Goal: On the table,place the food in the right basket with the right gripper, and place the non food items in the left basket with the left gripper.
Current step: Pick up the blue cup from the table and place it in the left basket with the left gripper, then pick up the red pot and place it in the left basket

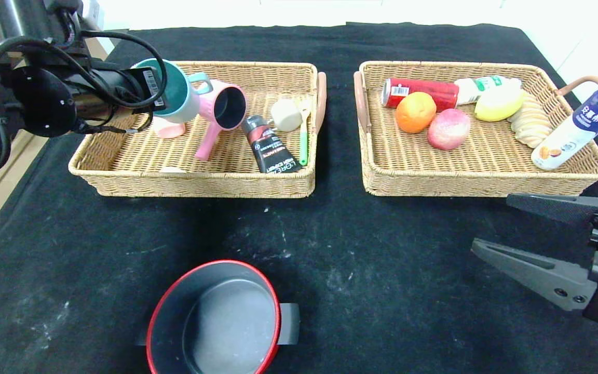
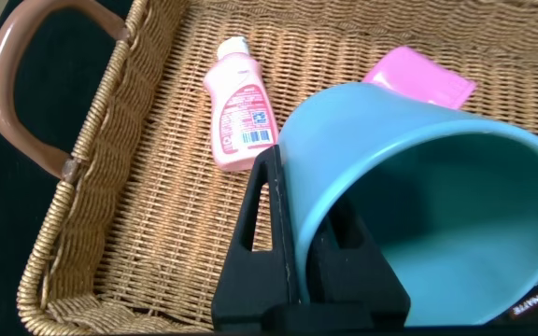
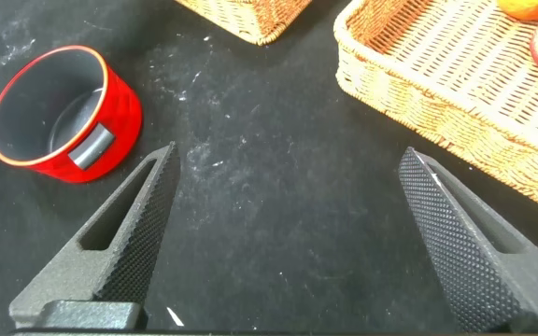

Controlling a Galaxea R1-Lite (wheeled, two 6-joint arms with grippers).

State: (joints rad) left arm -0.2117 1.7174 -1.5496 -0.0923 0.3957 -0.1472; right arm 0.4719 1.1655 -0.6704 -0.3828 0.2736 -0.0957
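- While the left gripper (image 2: pixel 311 252) hangs over the rear left corner of the left basket (image 1: pixel 200 184), its jaws are closed on the rim of a teal mug (image 1: pixel 177 96), one finger inside the cup and one outside.
- Crowding that basket: a pink mug (image 1: pixel 223 111) tipped on its side just beside the teal one, a dark tube (image 1: pixel 270 145) lying diagonally, a white sponge-headed brush (image 1: pixel 291 119) with a green handle, and a small pink bottle (image 2: pixel 241 117) flat on the wicker.
- The pink bottle is partly hidden below the teal mug in the head view; the left wrist view shows it whole, near the basket's brown handle (image 2: pixel 17 93).
- The left arm's body and cables cover the basket's far left corner.
- The right basket (image 1: pixel 486 176) holds a red can (image 1: pixel 423 91), an orange (image 1: pixel 416 111), a pinkish apple (image 1: pixel 448 129), a yellow lemon-like fruit (image 1: pixel 499 104), a pale ridged pastry (image 1: pixel 530 124), a white bottle (image 1: pixel 478 85) and a blue-capped bottle (image 1: pixel 582 122) leaning on the right rim.
- The right gripper (image 3: pixel 283 233) hovers low over bare tabletop (image 1: pixel 382 249) in front of the right basket, jaws spread wide and holding nothing.
- A red-rimmed pot (image 1: pixel 216 322) sits on the tabletop near the front edge, well apart from both baskets; its near side is cut off.
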